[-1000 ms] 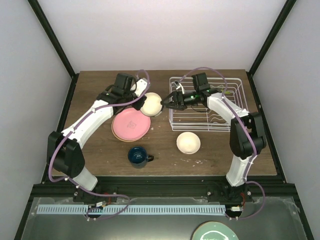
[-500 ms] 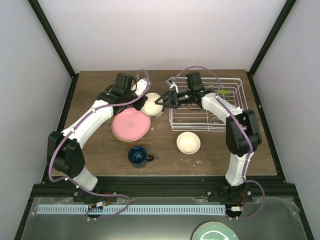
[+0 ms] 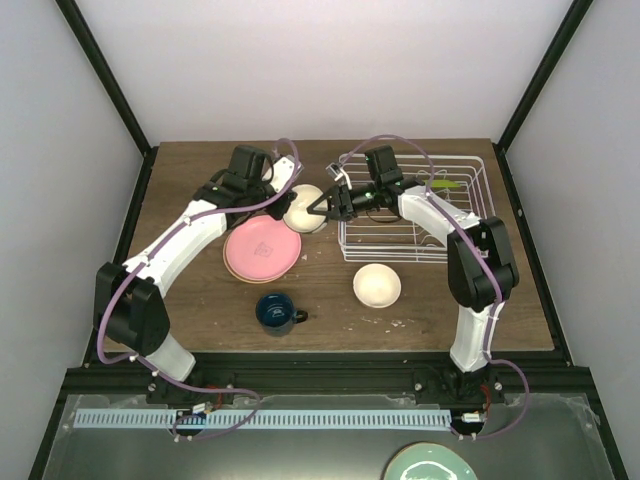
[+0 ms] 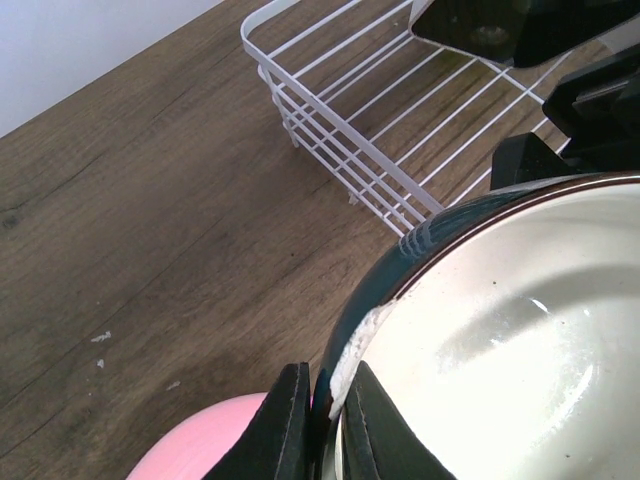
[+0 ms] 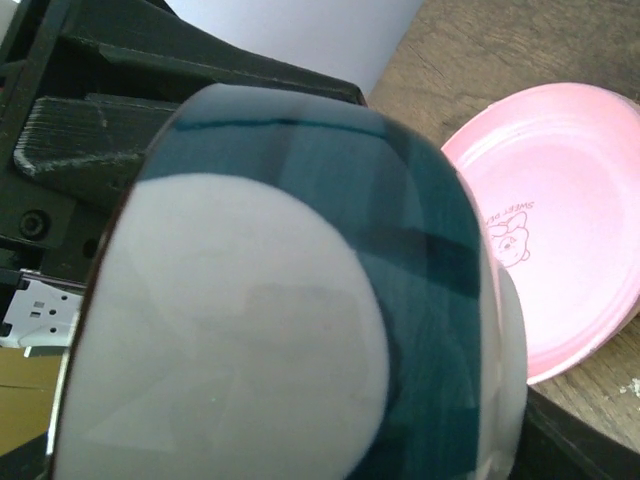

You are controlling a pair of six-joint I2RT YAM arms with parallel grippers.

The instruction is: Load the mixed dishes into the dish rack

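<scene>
Pinching rim of cream bowl (image 4: 500,330), left gripper (image 4: 326,400); right gripper (image 3: 320,206) just beside.

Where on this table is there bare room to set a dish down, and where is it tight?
Bare wood: the far-left corner behind the left arm, and the strip between the mug and the near cream bowl. Crowded: mid-table, where the held bowl, pink plates and dish rack meet.
</scene>
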